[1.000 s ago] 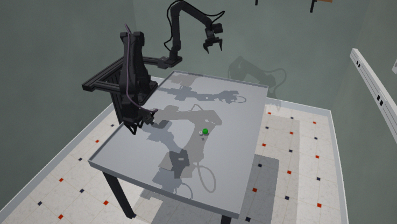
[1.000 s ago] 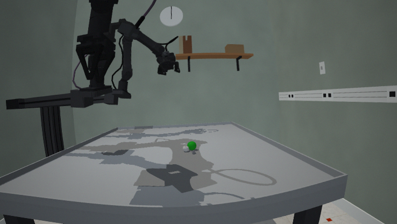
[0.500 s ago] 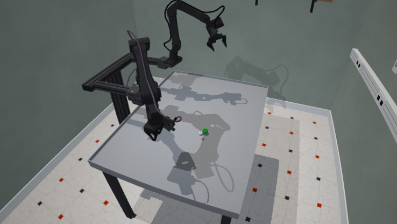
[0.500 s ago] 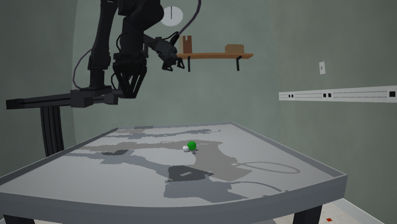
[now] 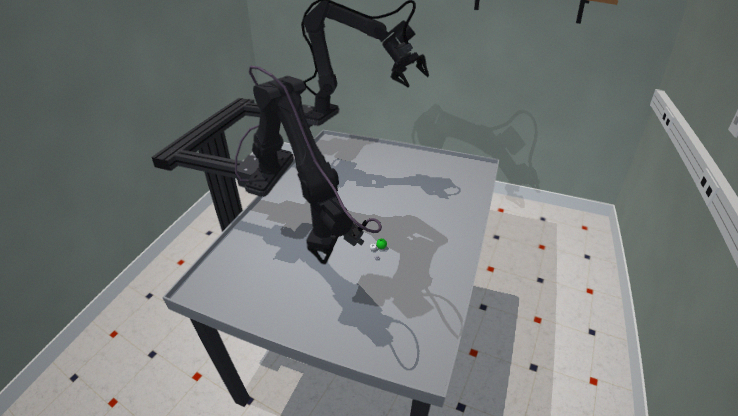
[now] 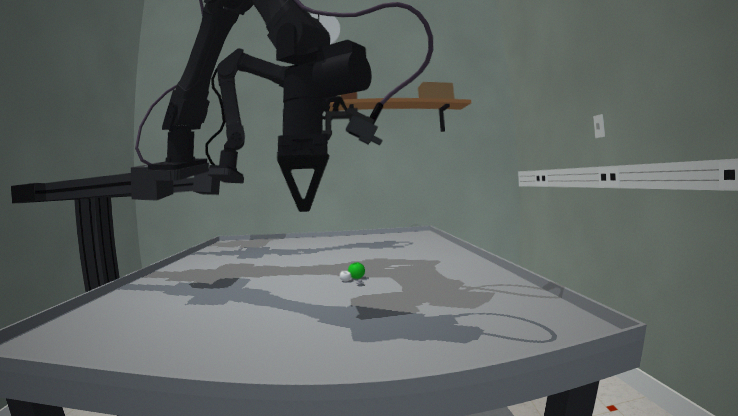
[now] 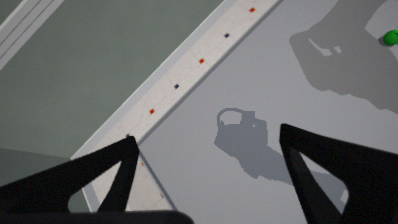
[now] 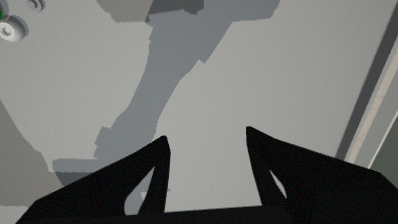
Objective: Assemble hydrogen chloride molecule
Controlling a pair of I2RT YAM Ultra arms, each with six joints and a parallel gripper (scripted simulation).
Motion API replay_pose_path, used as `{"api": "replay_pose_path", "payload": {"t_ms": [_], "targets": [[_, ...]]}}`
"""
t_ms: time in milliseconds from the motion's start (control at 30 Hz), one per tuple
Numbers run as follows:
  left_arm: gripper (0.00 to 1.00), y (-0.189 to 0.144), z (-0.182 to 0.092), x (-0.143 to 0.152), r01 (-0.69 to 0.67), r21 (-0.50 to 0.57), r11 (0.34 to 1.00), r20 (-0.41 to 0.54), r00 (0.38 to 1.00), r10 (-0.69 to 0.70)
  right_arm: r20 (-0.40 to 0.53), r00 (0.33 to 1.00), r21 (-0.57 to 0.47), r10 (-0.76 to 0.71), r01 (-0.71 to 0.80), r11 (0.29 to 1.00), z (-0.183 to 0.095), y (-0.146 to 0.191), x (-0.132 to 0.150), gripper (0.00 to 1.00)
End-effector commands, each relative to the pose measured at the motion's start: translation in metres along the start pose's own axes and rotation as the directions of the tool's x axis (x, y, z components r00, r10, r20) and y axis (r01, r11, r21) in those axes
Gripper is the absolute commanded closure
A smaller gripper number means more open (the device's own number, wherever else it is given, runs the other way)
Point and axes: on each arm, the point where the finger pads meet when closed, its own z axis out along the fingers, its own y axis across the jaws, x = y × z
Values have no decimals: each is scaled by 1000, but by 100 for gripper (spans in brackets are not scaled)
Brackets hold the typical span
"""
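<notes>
The green chlorine ball [image 5: 381, 243] [image 6: 356, 270] [image 7: 391, 38] lies on the table; only a sliver shows in the right wrist view. The white hydrogen ball [image 5: 373, 247] [image 6: 344, 275] [image 8: 11, 30] is close beside it, a ring-shaped hole visible on top. The small grey peg [image 5: 377, 258] [image 6: 360, 282] [image 8: 35, 4] lies apart from both, near them. My right gripper [image 5: 323, 260] [image 6: 304, 210] [image 8: 206, 139] is half open and empty, pointing down above the table, off to one side of the parts. My left gripper [image 5: 417, 80] [image 7: 205, 138] is wide open and empty, high up and far from the parts.
The table [image 5: 232, 289] [image 6: 155, 351] has a low raised rim. Arm shadows fall across it around the parts. Both arms stand on a black frame [image 5: 201, 129] [image 6: 98, 222] at one table edge. The right arm hangs over the table beside the parts.
</notes>
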Motion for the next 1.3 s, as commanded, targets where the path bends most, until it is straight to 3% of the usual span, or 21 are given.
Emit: {"api": "replay_pose_path", "payload": {"t_ms": [0, 367, 633, 967, 1033, 1267], "targets": [[0, 22, -12, -30, 37, -110, 993, 42, 999, -33, 53, 998, 56, 34, -37, 998, -1, -8, -30, 46], [0, 43, -31, -69, 197, -248, 948, 156, 974, -162, 62, 998, 44, -12, 9, 999, 30, 56, -80, 46], [0, 54, -46, -93, 296, -299, 907, 251, 942, -225, 64, 997, 44, -36, 33, 999, 46, 93, -99, 46], [0, 68, -79, -132, 482, -329, 812, 443, 838, -319, 73, 995, 32, -74, 71, 997, 73, 165, -122, 46], [0, 68, -79, -132, 482, -329, 812, 443, 838, -319, 73, 995, 32, -74, 71, 997, 73, 165, -122, 46], [0, 76, -111, -161, 610, -294, 736, 589, 722, -363, 78, 992, 30, -103, 101, 994, 91, 216, -129, 46]]}}
